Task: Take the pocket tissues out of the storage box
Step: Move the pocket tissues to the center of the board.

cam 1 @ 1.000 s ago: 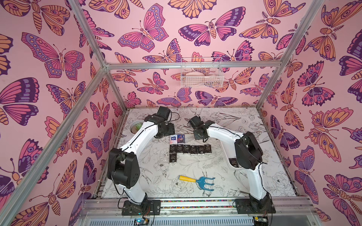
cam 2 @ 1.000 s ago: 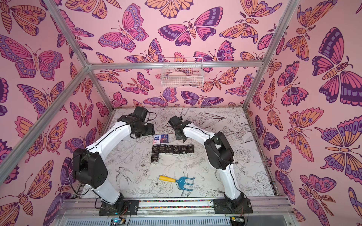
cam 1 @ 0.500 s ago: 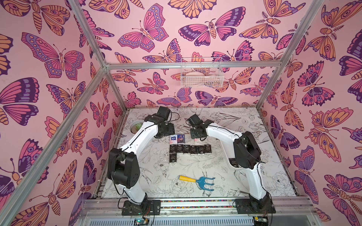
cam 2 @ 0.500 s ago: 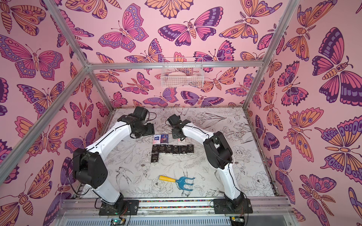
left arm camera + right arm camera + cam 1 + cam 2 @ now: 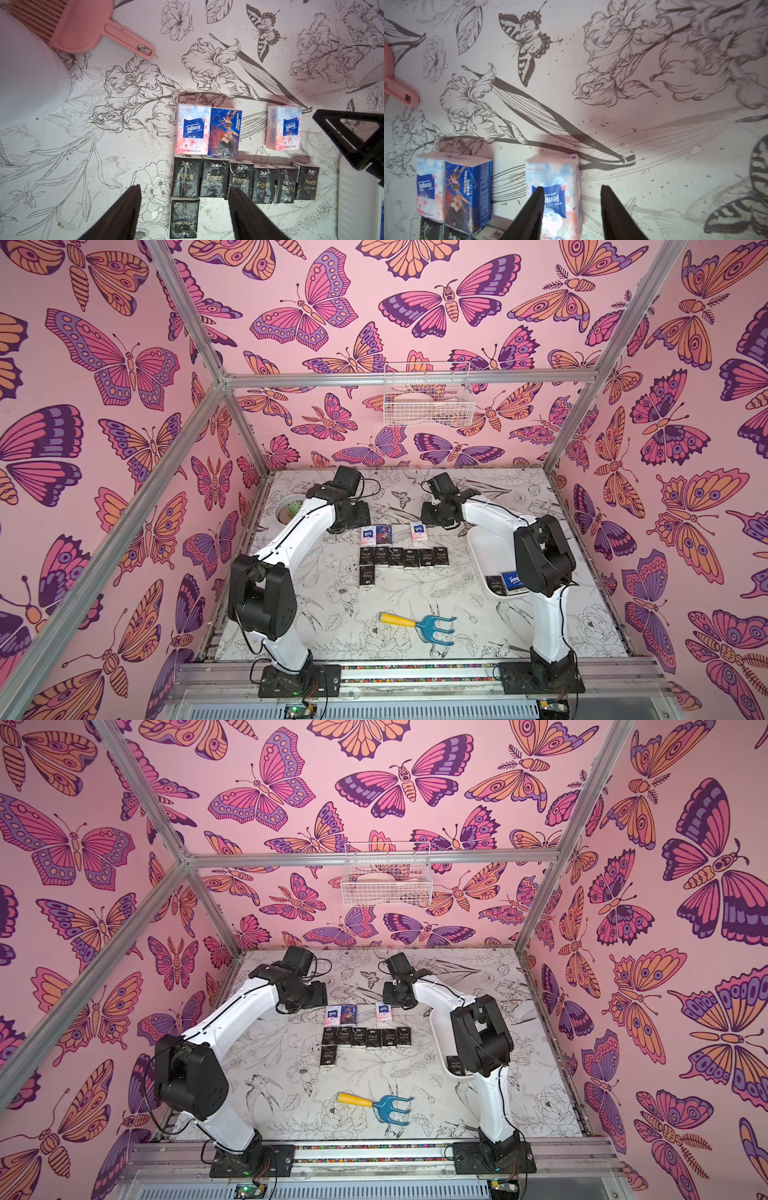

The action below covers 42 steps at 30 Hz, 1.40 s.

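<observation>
Several pocket tissues lie on the table: a row of black "Face" packets [image 5: 403,558] [image 5: 239,180], one more black packet [image 5: 184,218] in front of it, and behind it a white-blue Tempo packet [image 5: 192,129] beside a dark blue one [image 5: 225,133]. Another Tempo packet [image 5: 416,530] [image 5: 554,187] lies apart, just under my right gripper [image 5: 572,187] [image 5: 434,518], which is open. One of its fingers crosses the packet. My left gripper [image 5: 185,188] [image 5: 353,522] hangs open over the black packets, holding nothing. The white storage box [image 5: 482,556] [image 5: 436,1048] sits under my right arm and holds a black packet [image 5: 494,585] and a blue one [image 5: 510,580].
A blue rake with a yellow handle [image 5: 419,624] lies near the front. A round white plant pot [image 5: 291,508] stands at the back left, with a pink hand brush [image 5: 83,27] close by. A white wire basket [image 5: 428,400] hangs on the back wall.
My right gripper swung towards the back right, let go of a white-blue Tempo packet that now lies on the table, and opened. The left arm stayed still.
</observation>
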Available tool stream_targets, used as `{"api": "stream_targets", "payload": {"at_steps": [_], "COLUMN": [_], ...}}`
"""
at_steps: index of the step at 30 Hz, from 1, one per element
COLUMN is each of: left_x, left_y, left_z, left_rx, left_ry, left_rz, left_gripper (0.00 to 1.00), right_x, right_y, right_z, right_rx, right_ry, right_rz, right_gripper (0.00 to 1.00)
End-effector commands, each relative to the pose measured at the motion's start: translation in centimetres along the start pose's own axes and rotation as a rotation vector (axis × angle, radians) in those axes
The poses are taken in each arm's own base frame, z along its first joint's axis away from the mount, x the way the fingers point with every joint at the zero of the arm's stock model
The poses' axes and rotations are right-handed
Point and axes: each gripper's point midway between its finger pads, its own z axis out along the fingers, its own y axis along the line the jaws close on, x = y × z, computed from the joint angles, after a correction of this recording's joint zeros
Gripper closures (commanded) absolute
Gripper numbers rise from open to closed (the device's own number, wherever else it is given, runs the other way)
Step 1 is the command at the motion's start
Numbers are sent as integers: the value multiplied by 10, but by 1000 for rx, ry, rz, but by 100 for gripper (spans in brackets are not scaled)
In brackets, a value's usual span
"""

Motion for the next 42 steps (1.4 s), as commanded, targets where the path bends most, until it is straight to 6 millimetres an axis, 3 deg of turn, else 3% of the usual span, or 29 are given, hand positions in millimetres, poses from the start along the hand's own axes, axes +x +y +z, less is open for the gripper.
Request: {"api": "stream_targets", "payload": {"at_steps": [1, 7, 14, 28, 42], "left_x": [6, 5, 4, 4, 8], "left_y": [7, 7, 8, 8, 11], "left_z": [1, 0, -1, 1, 2], "left_rx": [-29, -29, -31, -33, -37], "left_ry": [19, 17, 13, 17, 25], "left_rz": [8, 8, 7, 5, 1], "left_gripper": [28, 28, 28, 28, 28], "right_x": [20, 35, 40, 40, 40], "right_y": [6, 7, 9, 43, 57], "right_z": [21, 37, 40, 41, 46], "right_rx": [-41, -67, -84, -168, -188], "right_ry": [68, 117, 118, 81, 74], "right_rz": [11, 37, 132, 229, 229], "right_gripper": [53, 58, 63, 65, 65]}}
